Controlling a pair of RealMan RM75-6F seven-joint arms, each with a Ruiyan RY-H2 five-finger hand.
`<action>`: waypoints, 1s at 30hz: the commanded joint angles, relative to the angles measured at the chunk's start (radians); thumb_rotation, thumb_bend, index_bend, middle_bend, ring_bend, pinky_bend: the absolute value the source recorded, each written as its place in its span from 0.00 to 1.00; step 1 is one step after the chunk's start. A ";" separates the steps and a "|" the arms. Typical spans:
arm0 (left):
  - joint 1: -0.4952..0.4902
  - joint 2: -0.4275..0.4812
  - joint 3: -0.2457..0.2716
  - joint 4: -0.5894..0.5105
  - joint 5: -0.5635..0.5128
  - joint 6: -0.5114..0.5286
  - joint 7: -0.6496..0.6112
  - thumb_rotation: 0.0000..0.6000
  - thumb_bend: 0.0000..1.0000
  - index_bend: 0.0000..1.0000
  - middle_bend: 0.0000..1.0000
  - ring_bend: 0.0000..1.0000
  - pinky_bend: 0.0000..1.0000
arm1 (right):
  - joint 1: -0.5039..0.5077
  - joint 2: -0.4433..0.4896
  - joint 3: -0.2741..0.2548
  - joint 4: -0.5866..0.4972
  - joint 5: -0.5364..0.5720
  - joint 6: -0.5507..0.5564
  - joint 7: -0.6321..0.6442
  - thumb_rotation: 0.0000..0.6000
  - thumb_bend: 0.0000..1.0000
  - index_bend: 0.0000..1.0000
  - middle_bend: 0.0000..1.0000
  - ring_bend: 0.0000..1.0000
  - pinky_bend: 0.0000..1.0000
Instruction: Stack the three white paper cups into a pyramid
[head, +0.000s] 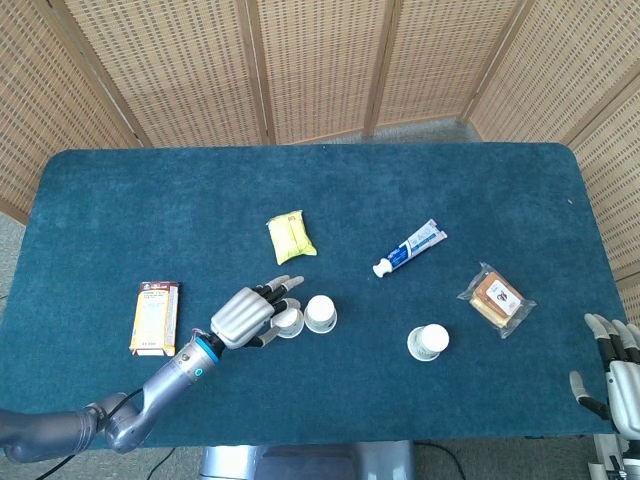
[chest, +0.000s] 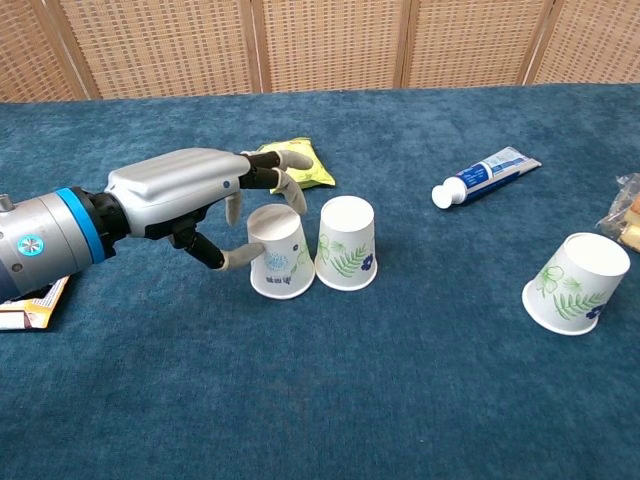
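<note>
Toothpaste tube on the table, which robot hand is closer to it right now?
Left. The left robot hand is at the paired cups, down and left of the toothpaste tube. The right robot hand sits off the table's right edge, farther away.

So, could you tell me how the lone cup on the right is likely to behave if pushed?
The lone cup looks thin, empty paper, so it is probably very light and would slide or topple easily. It sits flat on its rim, but a nudge might tip it over. A firm squeeze could crush it.
</note>
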 joint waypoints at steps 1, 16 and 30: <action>0.002 0.001 0.001 -0.001 0.002 0.003 0.000 1.00 0.49 0.28 0.04 0.08 0.43 | 0.001 0.000 0.000 -0.002 -0.001 -0.001 0.001 1.00 0.45 0.00 0.00 0.00 0.00; 0.005 0.011 -0.003 0.007 -0.002 0.001 -0.004 1.00 0.49 0.27 0.03 0.07 0.42 | 0.003 0.004 -0.003 -0.016 -0.005 -0.007 -0.003 1.00 0.45 0.00 0.00 0.00 0.00; 0.001 0.015 -0.003 0.000 -0.008 -0.012 0.011 1.00 0.49 0.20 0.00 0.00 0.34 | 0.002 0.007 -0.006 -0.026 -0.010 -0.004 -0.007 1.00 0.45 0.00 0.00 0.00 0.00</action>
